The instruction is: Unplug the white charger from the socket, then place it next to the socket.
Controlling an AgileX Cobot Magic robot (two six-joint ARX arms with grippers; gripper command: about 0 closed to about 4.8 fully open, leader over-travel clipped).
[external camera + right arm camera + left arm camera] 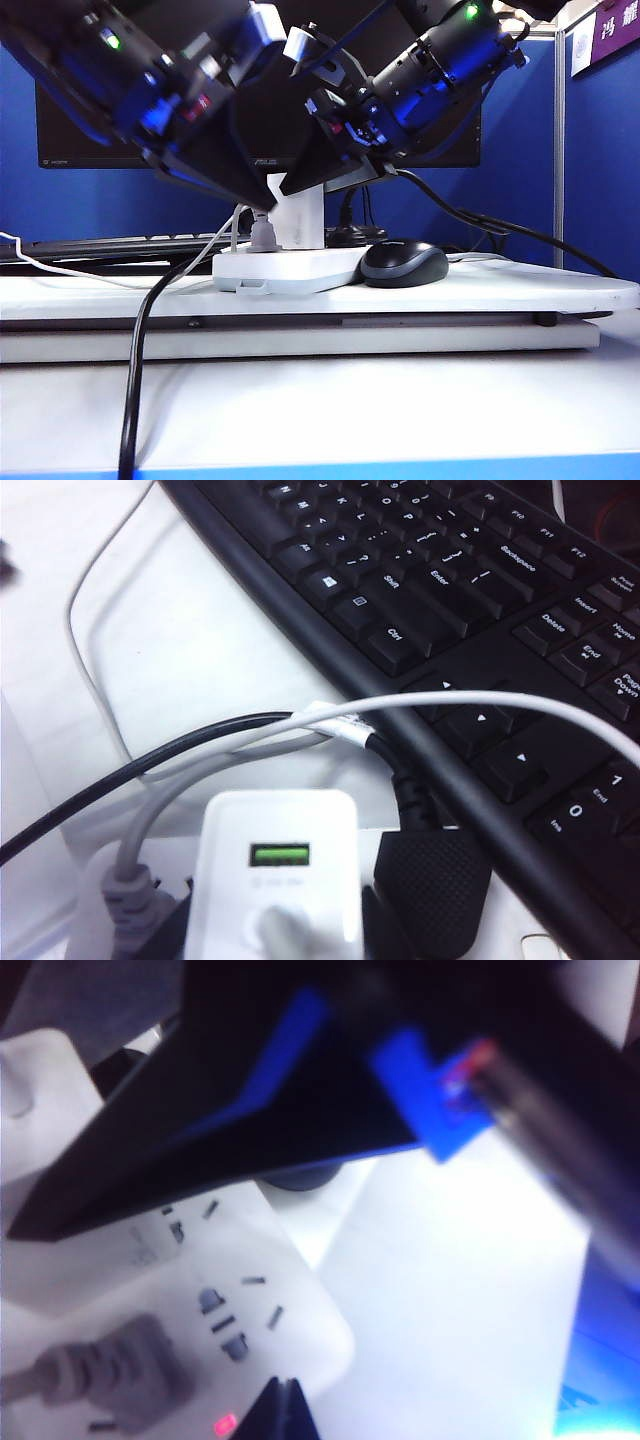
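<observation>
The white charger [300, 222] stands upright, plugged into the socket [290, 270], a low white power strip. In the right wrist view the charger [280, 860] shows a green port, and my right gripper [280, 930] has a dark finger pressed against each of its sides. In the exterior view the right gripper [297, 187] comes down on the charger from the right. My left gripper [266, 205] hangs just left of the charger, above a grey plug [262, 236]. Its fingertips [285, 1405] are together over the socket [200, 1260], near a red light [225, 1425].
A dark mouse [404, 265] lies right of the socket. A black plug [435, 880] sits beside the charger. A black keyboard [450, 600] and a monitor [250, 130] are behind. A black cable [135, 370] drops over the front edge. A thin white cable [480, 705] crosses the keyboard.
</observation>
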